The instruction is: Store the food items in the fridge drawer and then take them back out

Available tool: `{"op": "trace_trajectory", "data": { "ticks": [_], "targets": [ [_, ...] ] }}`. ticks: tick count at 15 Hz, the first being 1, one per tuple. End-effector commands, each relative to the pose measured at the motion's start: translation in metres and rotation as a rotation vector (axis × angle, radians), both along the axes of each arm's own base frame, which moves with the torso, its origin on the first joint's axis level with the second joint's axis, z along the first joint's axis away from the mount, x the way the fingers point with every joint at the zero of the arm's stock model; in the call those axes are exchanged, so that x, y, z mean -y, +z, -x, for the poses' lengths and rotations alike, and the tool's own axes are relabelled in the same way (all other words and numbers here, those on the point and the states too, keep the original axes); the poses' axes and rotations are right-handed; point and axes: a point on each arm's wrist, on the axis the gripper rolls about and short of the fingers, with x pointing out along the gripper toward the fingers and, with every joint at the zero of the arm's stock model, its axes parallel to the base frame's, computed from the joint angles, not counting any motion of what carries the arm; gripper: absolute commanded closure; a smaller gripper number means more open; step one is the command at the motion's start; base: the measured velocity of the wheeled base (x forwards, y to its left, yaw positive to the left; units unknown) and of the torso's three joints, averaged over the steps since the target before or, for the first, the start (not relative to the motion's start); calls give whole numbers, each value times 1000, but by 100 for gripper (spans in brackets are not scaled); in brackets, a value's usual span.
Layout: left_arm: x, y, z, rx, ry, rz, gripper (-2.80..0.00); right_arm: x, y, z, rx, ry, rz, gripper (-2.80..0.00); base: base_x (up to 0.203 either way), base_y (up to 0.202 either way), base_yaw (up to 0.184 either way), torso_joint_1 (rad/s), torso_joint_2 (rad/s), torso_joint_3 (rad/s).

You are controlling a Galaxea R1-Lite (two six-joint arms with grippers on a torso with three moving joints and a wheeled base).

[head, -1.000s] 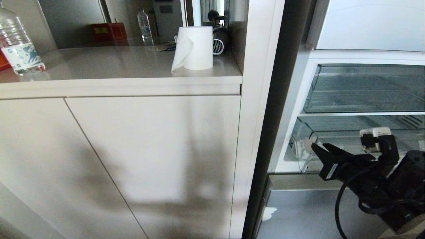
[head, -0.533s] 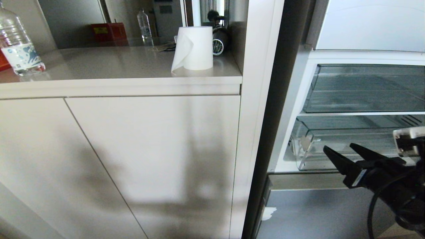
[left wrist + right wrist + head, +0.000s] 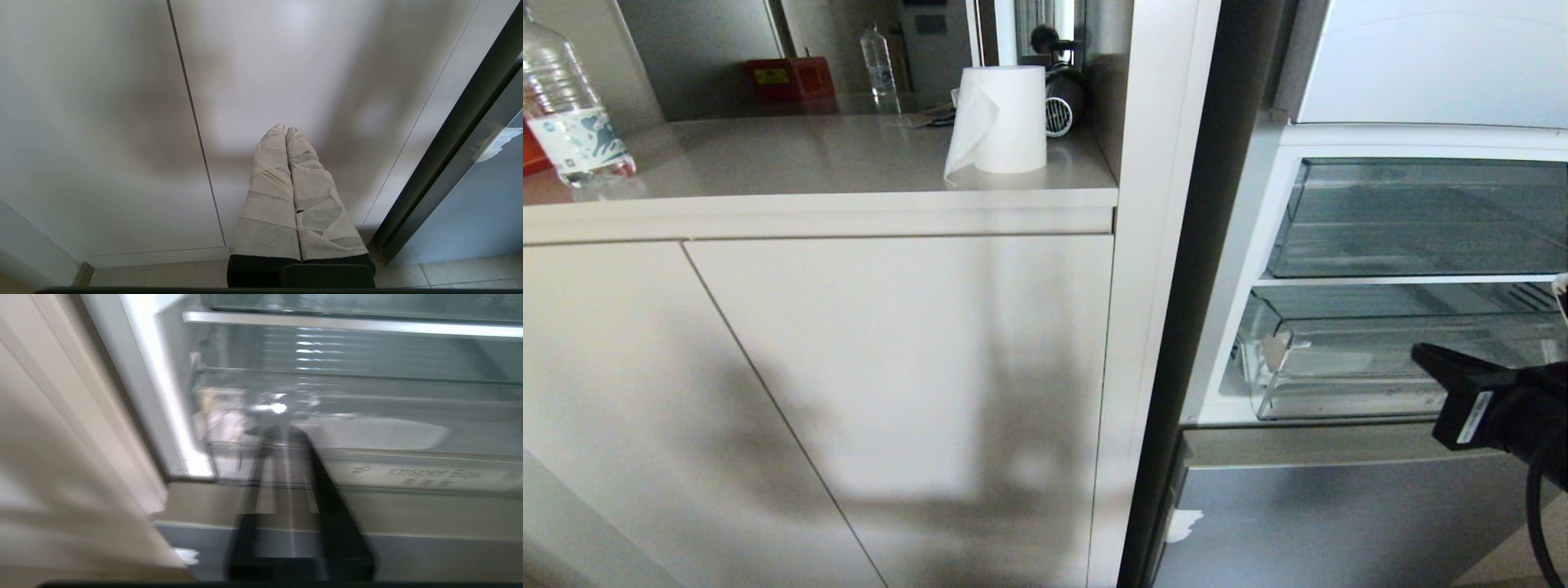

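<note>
The fridge drawer (image 3: 1339, 392) is the lower clear drawer in the open fridge, with white tape scraps (image 3: 1274, 353) on its front left corner. It appears pushed in. In the right wrist view it (image 3: 388, 473) carries faint print along its front. My right gripper (image 3: 1425, 355) hangs almost shut and empty in front of the drawer's right part, its black fingers (image 3: 286, 457) almost together. The food items are out of view. My left gripper (image 3: 285, 130), its fingers wrapped in pale tape, is shut and parked low before a cabinet door.
A second clear drawer (image 3: 1421, 220) sits above. Below is a grey fridge front (image 3: 1323, 523) with a white scrap (image 3: 1184, 525). A tall white panel (image 3: 1156, 286) divides fridge from cabinet. On the counter (image 3: 809, 163) stand a paper roll (image 3: 1001, 118) and a water bottle (image 3: 568, 114).
My right gripper has drawn away from the drawer's taped left corner toward the right. Its fingers were wider apart half a second ago and are now almost together.
</note>
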Motion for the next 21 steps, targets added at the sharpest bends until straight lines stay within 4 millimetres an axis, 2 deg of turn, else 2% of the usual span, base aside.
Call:
{"op": "trace_trajectory", "data": {
  "ticks": [1, 5, 8, 15, 17, 21],
  "targets": [
    [0, 0, 0, 0, 0, 0, 0, -5, 4, -17, -12, -16, 3, 0, 0, 0, 0, 0, 0, 0],
    [0, 0, 0, 0, 1, 0, 0, -15, 10, -53, -27, -49, 0, 0, 0, 0, 0, 0, 0, 0],
    [0, 0, 0, 0, 0, 0, 0, -16, 5, -78, -71, -80, 18, 0, 0, 0, 0, 0, 0, 0],
    [0, 0, 0, 0, 0, 0, 0, -16, 7, -108, -183, -118, -5, 0, 0, 0, 0, 0, 0, 0],
    [0, 0, 0, 0, 0, 0, 0, -16, 9, -106, -210, -121, 1, 0, 0, 0, 0, 0, 0, 0],
    [0, 0, 0, 0, 0, 0, 0, -5, 27, -81, -263, -157, 20, 0, 0, 0, 0, 0, 0, 0]
  ]
}}
